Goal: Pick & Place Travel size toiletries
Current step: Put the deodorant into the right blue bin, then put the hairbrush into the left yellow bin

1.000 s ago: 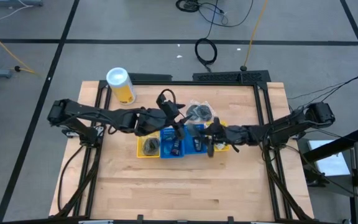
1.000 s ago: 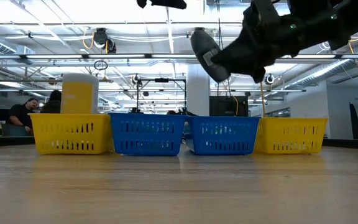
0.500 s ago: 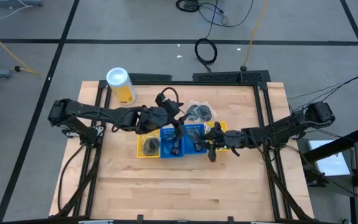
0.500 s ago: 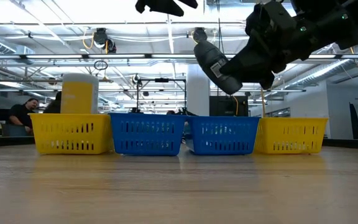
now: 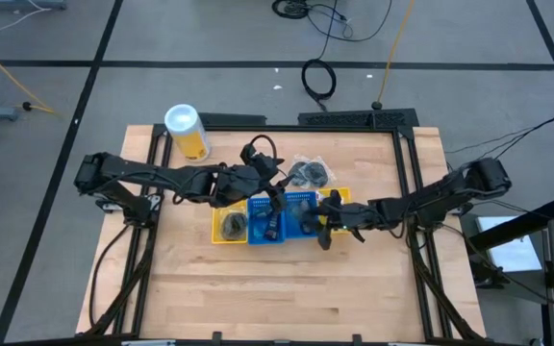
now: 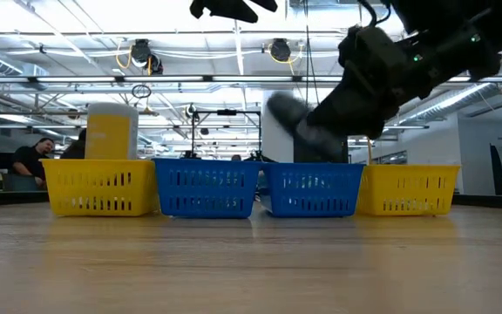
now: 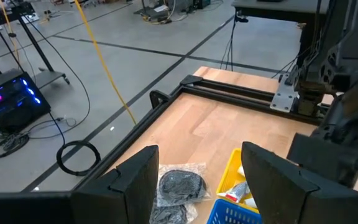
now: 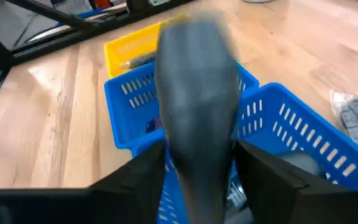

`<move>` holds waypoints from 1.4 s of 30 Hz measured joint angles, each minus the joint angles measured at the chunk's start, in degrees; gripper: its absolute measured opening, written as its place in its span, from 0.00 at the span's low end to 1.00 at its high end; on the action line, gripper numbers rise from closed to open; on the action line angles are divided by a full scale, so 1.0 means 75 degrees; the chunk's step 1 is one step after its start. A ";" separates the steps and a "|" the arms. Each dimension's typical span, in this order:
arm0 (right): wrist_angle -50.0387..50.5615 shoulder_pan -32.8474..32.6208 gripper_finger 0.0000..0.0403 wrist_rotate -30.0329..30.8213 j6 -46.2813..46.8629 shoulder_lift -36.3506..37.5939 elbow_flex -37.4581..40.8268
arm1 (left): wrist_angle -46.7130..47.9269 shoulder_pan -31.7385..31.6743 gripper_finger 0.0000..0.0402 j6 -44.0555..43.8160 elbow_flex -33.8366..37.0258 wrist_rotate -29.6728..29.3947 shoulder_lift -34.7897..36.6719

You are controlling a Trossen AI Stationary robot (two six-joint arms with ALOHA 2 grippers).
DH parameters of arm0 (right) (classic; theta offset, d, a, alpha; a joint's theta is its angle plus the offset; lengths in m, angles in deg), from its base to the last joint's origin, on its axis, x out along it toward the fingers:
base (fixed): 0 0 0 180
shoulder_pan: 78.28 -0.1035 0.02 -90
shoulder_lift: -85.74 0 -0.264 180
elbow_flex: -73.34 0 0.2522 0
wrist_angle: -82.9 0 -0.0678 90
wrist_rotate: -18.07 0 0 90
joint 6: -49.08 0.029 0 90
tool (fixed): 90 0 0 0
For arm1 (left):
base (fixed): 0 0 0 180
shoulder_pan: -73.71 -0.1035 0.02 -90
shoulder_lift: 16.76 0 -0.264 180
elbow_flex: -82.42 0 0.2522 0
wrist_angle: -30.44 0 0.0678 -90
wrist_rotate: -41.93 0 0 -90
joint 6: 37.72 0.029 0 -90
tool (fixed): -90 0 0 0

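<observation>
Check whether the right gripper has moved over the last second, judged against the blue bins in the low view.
Yes. The right gripper, letting go of a dark grey oval piece, has come down toward the rim of the right-hand blue bin and now hangs just above it.

Front half of the table (image 5: 277, 298) is bare wood, so you can pass freely along the near edge. The bin row (image 5: 282, 219) blocks the middle: yellow, blue, blue, yellow, walls touching, no gap between them. Right gripper (image 5: 323, 231) hangs over the right blue bin (image 6: 312, 189) letting go of a dark grey oval piece (image 8: 194, 112), filling the air above that bin. Left gripper (image 5: 275, 195) sits just past the far side of the row, fingers spread. Clear packets (image 7: 179, 186) lie on the far side behind the bins. Yellow canister (image 5: 188, 132) stands at the far left corner. Left and right flanks of the row are open wood.
</observation>
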 joint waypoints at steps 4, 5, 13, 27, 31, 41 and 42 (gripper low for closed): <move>-0.0020 0.0061 0.53 -0.0026 -0.0001 -0.0234 0.0006 | 0.0000 -0.0003 0.57 0.0000 0.0000 0.0000 0.0000; -0.0064 0.0082 0.54 -0.0028 -0.0002 -0.0275 0.0004 | 0.0000 -0.0003 0.57 0.0002 0.0000 0.0000 0.0000; -0.0281 0.0314 0.49 -0.0023 -0.0621 0.0035 0.0004 | 0.0004 -0.0002 0.57 0.0008 0.0000 0.0001 0.0000; 0.0998 0.2801 0.42 -0.0773 -0.0753 0.0782 0.0003 | 0.0050 -0.0003 0.57 0.0009 0.0000 0.0009 0.0000; 0.1000 0.3559 0.42 -0.1267 -0.0689 0.0782 0.0004 | 0.0050 -0.0003 0.57 0.0008 0.0000 0.0012 0.0000; 0.1155 0.4963 0.42 -0.2275 -0.0811 0.0694 0.0007 | 0.0047 -0.0003 0.57 0.0005 0.0000 0.0020 0.0000; 0.1084 0.5057 0.42 -0.2360 -0.0813 0.0629 0.0004 | 0.0047 -0.0003 0.57 0.0005 0.0000 0.0020 0.0000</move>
